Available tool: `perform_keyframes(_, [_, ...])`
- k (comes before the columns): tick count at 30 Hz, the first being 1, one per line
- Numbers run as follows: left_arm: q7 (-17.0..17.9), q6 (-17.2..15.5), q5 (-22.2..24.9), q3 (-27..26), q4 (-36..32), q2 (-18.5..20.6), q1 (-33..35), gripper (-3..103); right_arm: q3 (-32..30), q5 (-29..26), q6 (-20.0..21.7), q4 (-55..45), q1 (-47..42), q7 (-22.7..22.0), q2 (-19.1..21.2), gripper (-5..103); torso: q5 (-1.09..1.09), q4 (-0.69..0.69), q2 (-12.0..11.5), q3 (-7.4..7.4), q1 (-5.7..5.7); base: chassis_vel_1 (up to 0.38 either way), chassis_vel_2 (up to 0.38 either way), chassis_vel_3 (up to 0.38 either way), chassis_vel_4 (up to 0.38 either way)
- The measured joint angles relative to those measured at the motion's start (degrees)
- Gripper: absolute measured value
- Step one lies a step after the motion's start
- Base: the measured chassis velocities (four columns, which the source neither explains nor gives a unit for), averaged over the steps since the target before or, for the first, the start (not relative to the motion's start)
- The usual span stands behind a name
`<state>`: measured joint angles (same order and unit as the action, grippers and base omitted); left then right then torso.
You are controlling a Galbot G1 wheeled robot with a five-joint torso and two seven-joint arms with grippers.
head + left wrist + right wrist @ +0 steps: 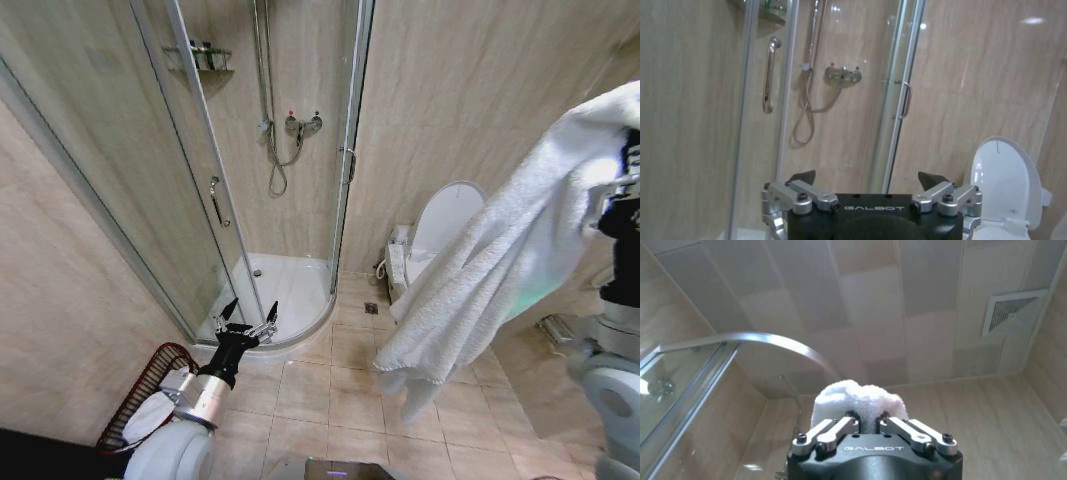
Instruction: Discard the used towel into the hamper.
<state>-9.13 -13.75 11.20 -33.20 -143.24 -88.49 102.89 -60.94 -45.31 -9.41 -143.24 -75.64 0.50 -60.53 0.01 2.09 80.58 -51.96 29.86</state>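
- right gripper [867, 421]: black body with silver fingers, clamped shut on a bunched fold of the white fluffy terry towel [500, 250]; right wrist view has the gripper pointing up at the panelled ceiling, towel tuft poking out past the fingertips
- in head view the right gripper sits high at the right edge, partly cut off by the picture's edge
- towel hangs free from that hold, long axis running diagonally from upper right down to lower left, lowest corner dangling above the beige tiled floor [330, 380], not touching it
- towel drapes in front of the white toilet [440, 225] with its lid raised, covering part of it
- left gripper [247, 322]: low at lower left of head view, fingers spread wide, nothing between them; points toward the shower
- left wrist view shows both spread fingers [800, 192] with a clear gap
- dark reddish-brown round openwork hamper [150, 385]: on the floor at lower left, against the beige wall, just beside the left arm; arm covers part of it, something white shows behind the arm around its opening, cannot tell whether it is inside
- towel and hamper well apart, on opposite sides of the floor
- glass-walled corner shower stall [290, 290] with white tray straight ahead, chrome mixer tap and hose [300, 126] on the wall
- only right wrist view gives the white square ceiling vent [1010, 312] and the curved top rail of the shower
- left wrist view gives the shower door handle close up plus the toilet lid at its edge
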Motion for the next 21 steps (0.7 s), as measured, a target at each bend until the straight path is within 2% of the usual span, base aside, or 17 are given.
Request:
perform_keyframes(10, [0.0,0.0,0.0,0.0,0.0,0.0,0.0,100,0.63,0.03,0.02,0.0,0.29,0.07,-1.17,12,0.0,0.0,3.34,-1.82,1.54,0.019,0.018,0.021,0.022])
perform_keyframes(21, [0.0,0.0,0.0,0.0,0.0,0.0,0.0,100,0.17,0.09,0.25,0.0,-0.32,0.31,-1.28,12,0.0,0.01,6.43,-3.46,2.95,0.085,0.093,0.085,0.086])
